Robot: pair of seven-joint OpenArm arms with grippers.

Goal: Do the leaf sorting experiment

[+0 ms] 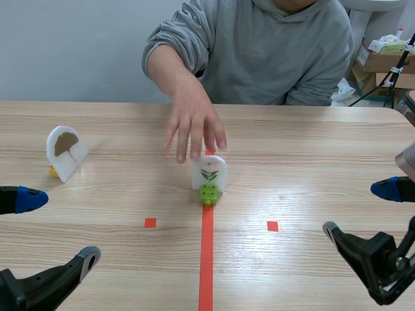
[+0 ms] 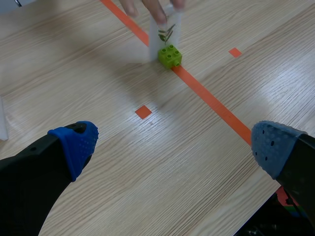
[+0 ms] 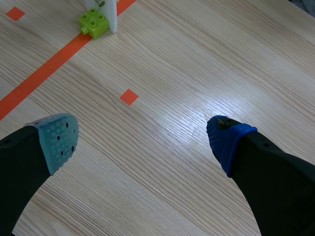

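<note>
A white arched card with a green leaf picture (image 1: pixel 209 173) stands in a green brick (image 1: pixel 208 193) on the orange centre line. A person's hand (image 1: pixel 192 124) rests its fingertips on the card's top. The same card (image 2: pixel 166 30) and green brick (image 2: pixel 170 56) lie far ahead of my left gripper (image 2: pixel 172 145), which is open. My right gripper (image 3: pixel 142 140) is open too, with the brick (image 3: pixel 94 21) and card edge (image 3: pixel 109 12) far ahead of it. A second white card with a brown leaf (image 1: pixel 65 151) stands at the table's left on a yellow brick (image 1: pixel 52 172).
A person in a grey sweater (image 1: pixel 279 48) sits across the table. Boxes (image 1: pixel 382 61) stand beyond the table's far right corner. Both grippers hang low near the table's front edge, left (image 1: pixel 55 233) and right (image 1: pixel 363 210).
</note>
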